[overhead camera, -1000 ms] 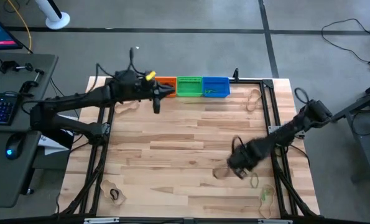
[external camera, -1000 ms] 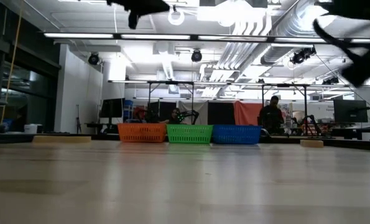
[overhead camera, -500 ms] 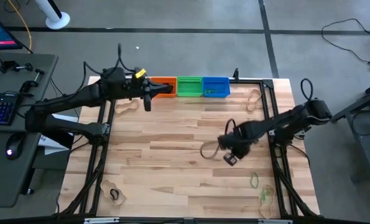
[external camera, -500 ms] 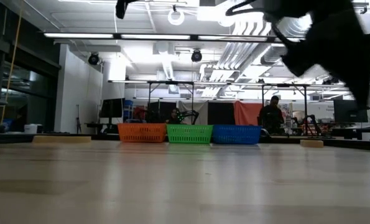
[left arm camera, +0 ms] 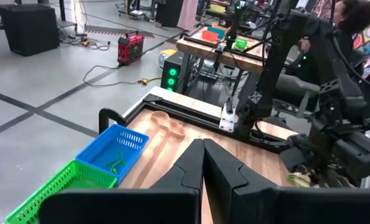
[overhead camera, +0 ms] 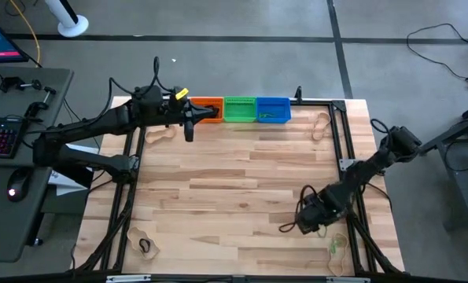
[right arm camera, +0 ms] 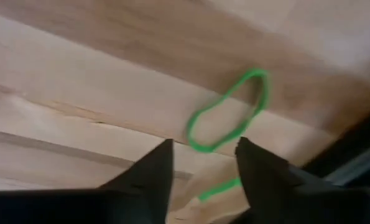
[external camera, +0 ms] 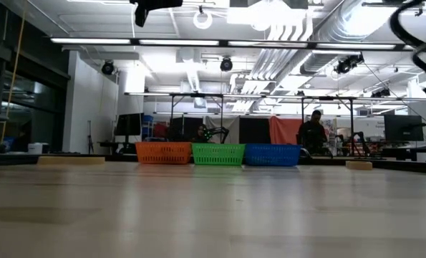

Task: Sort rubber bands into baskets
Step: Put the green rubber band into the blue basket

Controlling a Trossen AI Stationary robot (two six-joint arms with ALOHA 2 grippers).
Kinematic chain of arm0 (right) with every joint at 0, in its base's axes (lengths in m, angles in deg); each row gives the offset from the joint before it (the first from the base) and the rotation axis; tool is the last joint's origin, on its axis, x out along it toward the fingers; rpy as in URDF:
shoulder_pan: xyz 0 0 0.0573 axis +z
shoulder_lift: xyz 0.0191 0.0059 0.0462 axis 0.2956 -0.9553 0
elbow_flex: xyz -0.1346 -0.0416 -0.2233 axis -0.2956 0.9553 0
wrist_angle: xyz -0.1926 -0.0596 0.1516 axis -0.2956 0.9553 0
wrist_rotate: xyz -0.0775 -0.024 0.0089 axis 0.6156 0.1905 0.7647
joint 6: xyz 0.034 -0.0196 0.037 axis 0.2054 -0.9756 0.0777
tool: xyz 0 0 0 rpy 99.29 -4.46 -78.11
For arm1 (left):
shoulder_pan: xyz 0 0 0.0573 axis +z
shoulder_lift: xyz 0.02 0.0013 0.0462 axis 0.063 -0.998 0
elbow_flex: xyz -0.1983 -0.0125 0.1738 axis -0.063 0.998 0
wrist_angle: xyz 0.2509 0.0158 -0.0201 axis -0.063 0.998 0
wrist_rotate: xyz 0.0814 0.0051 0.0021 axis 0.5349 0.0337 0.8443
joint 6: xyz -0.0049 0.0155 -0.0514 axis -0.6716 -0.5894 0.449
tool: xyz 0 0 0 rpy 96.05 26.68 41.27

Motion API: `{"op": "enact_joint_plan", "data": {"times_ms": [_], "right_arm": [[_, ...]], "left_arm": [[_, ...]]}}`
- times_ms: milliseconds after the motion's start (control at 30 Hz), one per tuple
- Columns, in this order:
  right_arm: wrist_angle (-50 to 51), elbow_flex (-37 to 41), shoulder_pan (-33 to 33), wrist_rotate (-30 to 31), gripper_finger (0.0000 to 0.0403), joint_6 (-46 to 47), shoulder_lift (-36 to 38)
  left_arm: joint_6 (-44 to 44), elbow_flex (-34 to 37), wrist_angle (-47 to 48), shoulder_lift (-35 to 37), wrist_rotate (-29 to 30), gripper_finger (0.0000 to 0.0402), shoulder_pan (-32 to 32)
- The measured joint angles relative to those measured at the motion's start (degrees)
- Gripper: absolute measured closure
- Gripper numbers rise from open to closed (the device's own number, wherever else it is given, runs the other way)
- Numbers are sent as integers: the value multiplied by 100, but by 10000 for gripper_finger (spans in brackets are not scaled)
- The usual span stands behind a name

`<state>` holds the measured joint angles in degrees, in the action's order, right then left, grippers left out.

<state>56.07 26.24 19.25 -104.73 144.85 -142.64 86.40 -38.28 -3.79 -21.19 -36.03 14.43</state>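
My right gripper hangs low over the pale wooden plank table, its two dark fingers parted with nothing between them. The black metal frame rail runs just beside it. A thin green rubber band loop lies flat on the planks just ahead of my fingertips, apart from them. My left gripper, closed and empty, waits just beside the orange plastic basket; the green basket and blue basket stand beyond.
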Motion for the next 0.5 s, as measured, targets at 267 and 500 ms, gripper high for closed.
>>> {"op": "enact_joint_plan", "data": {"times_ms": [267, 500], "right_arm": [[-748, 667, 288, 540, 163, 1292, 368], [-29, 686, 412, 735, 162, 1703, 643]], "left_arm": [[43, 0, 0, 0, 0, 401, 0], [120, 0, -1, 0, -1, 401, 0]]}}
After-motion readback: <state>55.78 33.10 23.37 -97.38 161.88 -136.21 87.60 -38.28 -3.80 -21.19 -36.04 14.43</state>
